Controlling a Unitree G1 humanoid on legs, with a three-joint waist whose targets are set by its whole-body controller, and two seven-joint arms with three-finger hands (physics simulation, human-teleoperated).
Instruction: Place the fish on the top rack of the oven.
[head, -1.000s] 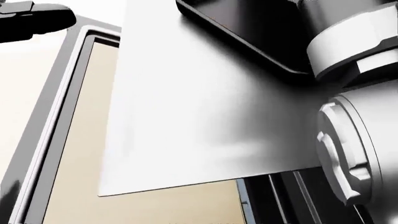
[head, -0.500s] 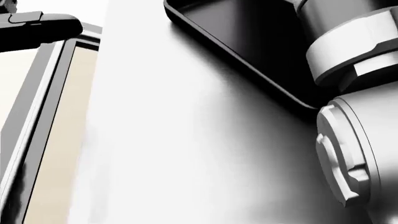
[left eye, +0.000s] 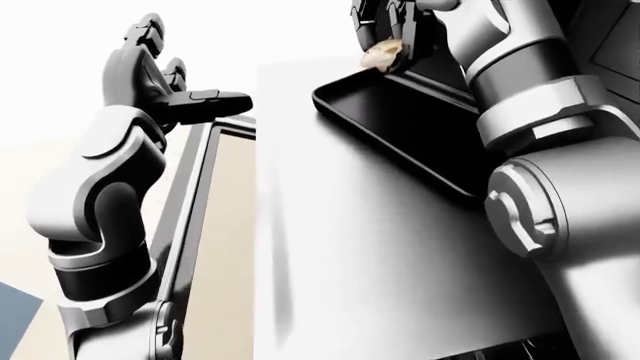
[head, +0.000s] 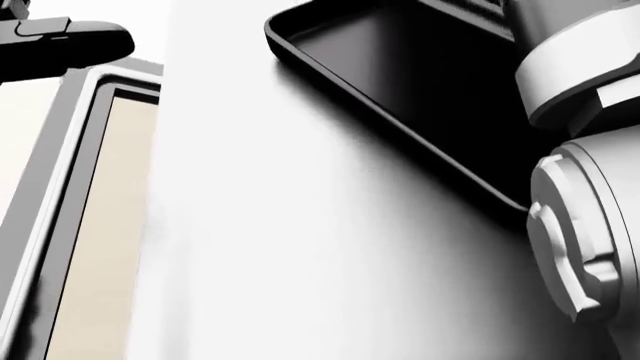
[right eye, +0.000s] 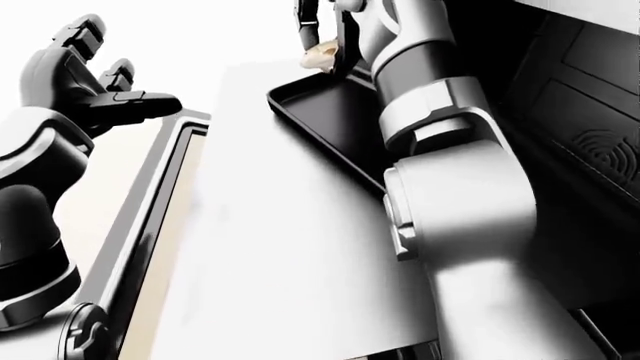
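Right hand grips the fish above the far end of the black tray; left hand is raised and empty.

A broad pale grey sheet (head: 330, 247) fills most of each view, running from the bottom up toward the top. On it lies a shallow black tray (left eye: 400, 127), set diagonally, its raised rim showing along the left side. The right arm (right eye: 440, 187) rises from the lower right across the tray's right side. The left arm (left eye: 100, 195) stands at the left of the left-eye view, beside a dark-framed beige panel (head: 95, 217). The left hand (right eye: 95, 79) is up with fingers spread, holding nothing. At the top edge, the right hand (left eye: 385, 30) has its fingers closed round the small tan fish (left eye: 383, 55), just over the tray's upper end.
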